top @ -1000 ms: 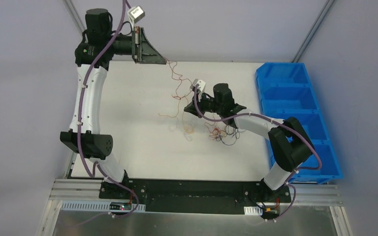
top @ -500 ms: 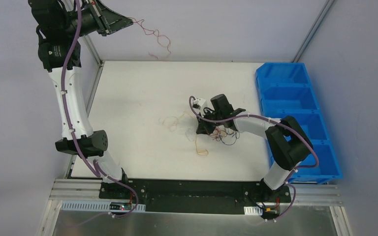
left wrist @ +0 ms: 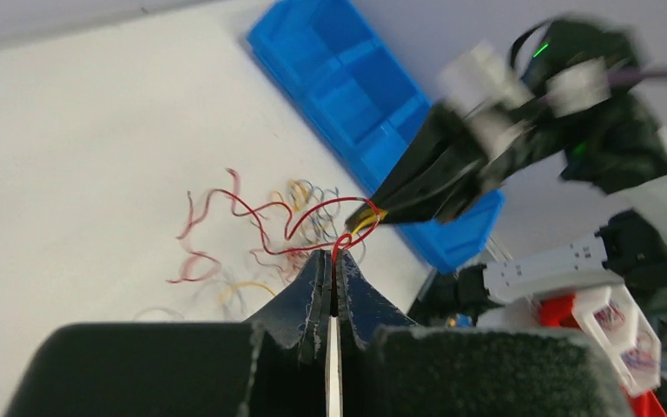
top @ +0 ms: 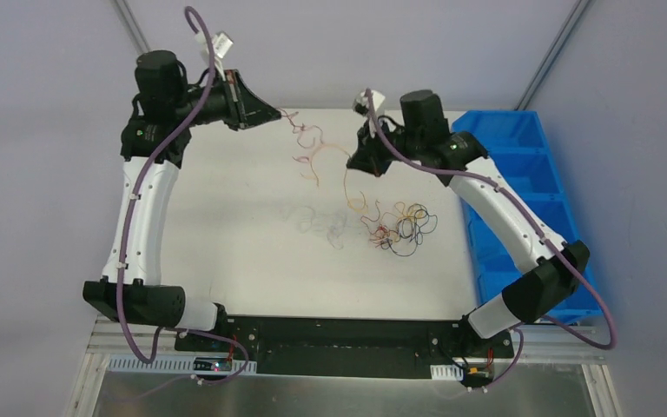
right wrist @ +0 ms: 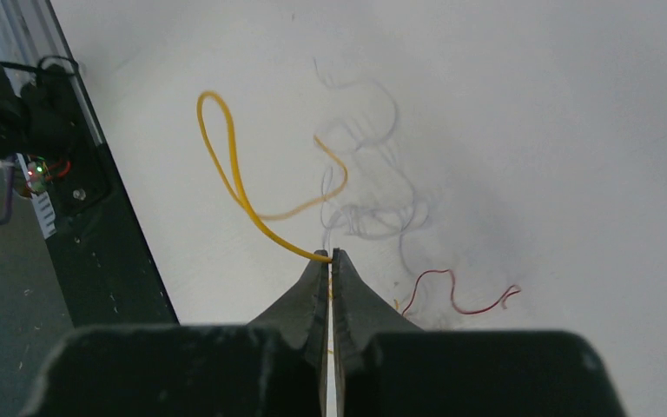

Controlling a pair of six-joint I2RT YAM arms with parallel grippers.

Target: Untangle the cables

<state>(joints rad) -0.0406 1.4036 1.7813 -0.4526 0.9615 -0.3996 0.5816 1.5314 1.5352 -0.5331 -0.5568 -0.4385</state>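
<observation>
My left gripper [top: 269, 113] is raised at the back left and shut on a thin red cable [top: 306, 143], which hangs in curls to its right; the pinch shows in the left wrist view [left wrist: 334, 258]. My right gripper [top: 358, 164] is raised at the back centre and shut on a yellow cable [right wrist: 230, 178], which hangs clear of a knotted clump of cables [top: 401, 228] on the white table. The clump holds red, yellow, black and dark loops. In the left wrist view the right gripper [left wrist: 380, 213] is just beyond my left fingertips.
A blue compartment bin [top: 521, 178] runs along the table's right edge, close beside the right arm. The table's back edge meets the grey wall behind both grippers. Faint shadows of the lifted cables [top: 317, 221] fall on the table left of the clump.
The left gripper came down and right from high at the back left, still holding the red cable. The right gripper rose from the clump to the back, lifting the yellow cable.
</observation>
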